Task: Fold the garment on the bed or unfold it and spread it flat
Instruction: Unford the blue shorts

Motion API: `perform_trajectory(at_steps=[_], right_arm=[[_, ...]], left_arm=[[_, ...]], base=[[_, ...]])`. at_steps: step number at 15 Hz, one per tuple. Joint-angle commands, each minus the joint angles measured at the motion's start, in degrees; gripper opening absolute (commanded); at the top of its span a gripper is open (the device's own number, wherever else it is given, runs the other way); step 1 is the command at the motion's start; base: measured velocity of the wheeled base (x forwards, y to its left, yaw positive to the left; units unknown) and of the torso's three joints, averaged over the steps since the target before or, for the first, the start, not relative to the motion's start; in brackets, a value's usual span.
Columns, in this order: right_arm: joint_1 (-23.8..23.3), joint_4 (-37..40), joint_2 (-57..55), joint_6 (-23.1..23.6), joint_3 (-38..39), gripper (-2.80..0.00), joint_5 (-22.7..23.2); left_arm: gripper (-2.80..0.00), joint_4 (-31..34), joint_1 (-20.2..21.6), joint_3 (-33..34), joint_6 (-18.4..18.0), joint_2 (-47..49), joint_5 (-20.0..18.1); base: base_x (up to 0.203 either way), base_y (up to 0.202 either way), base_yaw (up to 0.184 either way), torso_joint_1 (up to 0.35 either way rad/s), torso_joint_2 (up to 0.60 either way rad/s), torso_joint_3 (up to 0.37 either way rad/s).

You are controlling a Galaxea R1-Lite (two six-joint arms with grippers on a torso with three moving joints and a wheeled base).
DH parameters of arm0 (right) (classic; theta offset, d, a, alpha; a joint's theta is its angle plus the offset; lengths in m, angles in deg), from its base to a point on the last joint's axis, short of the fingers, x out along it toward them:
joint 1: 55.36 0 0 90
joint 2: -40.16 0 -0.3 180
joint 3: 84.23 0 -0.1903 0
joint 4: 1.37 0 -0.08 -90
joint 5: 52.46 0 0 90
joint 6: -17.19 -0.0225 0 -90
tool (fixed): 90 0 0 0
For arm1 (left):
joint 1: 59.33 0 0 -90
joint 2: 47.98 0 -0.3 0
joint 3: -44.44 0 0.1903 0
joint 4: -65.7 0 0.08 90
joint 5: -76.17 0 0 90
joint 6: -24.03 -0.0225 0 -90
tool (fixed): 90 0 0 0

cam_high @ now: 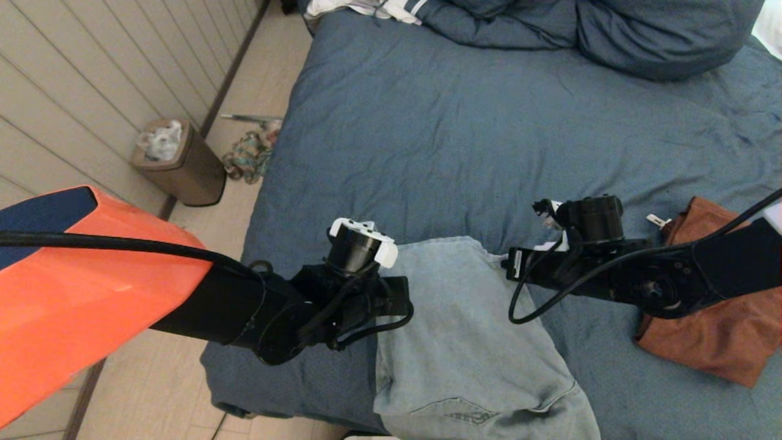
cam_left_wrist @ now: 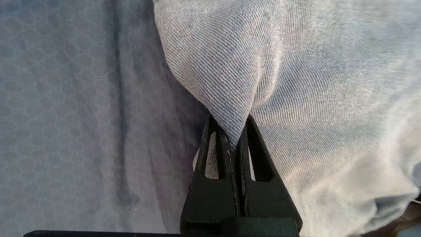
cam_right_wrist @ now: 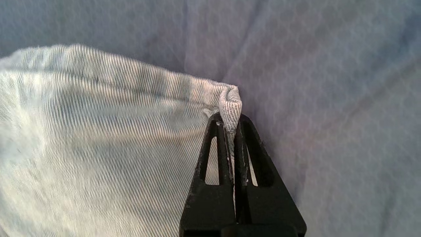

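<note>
A light-blue denim garment (cam_high: pixel 464 330) lies at the near edge of the bed (cam_high: pixel 458 134), with part of it hanging over the front. My left gripper (cam_left_wrist: pixel 234 131) is shut on a pinched fold at the garment's (cam_left_wrist: pixel 296 82) left side. My right gripper (cam_right_wrist: pixel 233 126) is shut on a rolled corner of the garment (cam_right_wrist: pixel 98 131) at its far right edge. In the head view the left wrist (cam_high: pixel 360 244) and the right wrist (cam_high: pixel 586 220) stand on either side of the garment's far end, and the fingertips are hidden beneath them.
A brown garment (cam_high: pixel 721 318) lies on the bed under my right arm. Blue bedding (cam_high: pixel 641 36) and a white striped cloth (cam_high: pixel 379 9) are piled at the far end. On the floor to the left stand a brown bin (cam_high: pixel 180 162) and a bundle of cloth (cam_high: pixel 247 156).
</note>
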Motion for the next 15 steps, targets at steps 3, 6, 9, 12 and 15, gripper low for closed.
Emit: perform_trajectory(at_steps=[3,6,9,12,15], right_arm=[[0.1,-0.1,7.7,0.3,6.5,-2.8,0.1],[0.2,-0.2,16.1,0.4,13.9,-2.8,0.5],[0.3,-0.1,22.8,0.5,20.5,-2.8,1.6],[0.3,-0.1,26.0,0.6,23.9,-2.8,3.5],[0.1,-0.1,27.8,1.2,25.3,-2.8,8.2]], left_arm=[[-2.8,-1.1,-1.0,5.9,0.3,-5.8,0.2],[-2.8,-7.3,-1.9,14.1,0.0,-8.1,0.3],[-2.8,-12.0,-2.5,19.6,-0.4,-9.9,0.3],[-2.8,-12.2,-2.4,18.5,-0.6,-8.6,0.3],[-2.8,-12.2,-2.2,17.1,-0.5,-7.0,0.2]], base=[[0.0,0.0,0.0,0.0,0.0,0.0],[0.0,0.0,0.0,0.0,0.0,0.0],[0.0,0.0,0.0,0.0,0.0,0.0],[0.0,0.0,0.0,0.0,0.0,0.0],[0.0,0.0,0.0,0.0,0.0,0.0]])
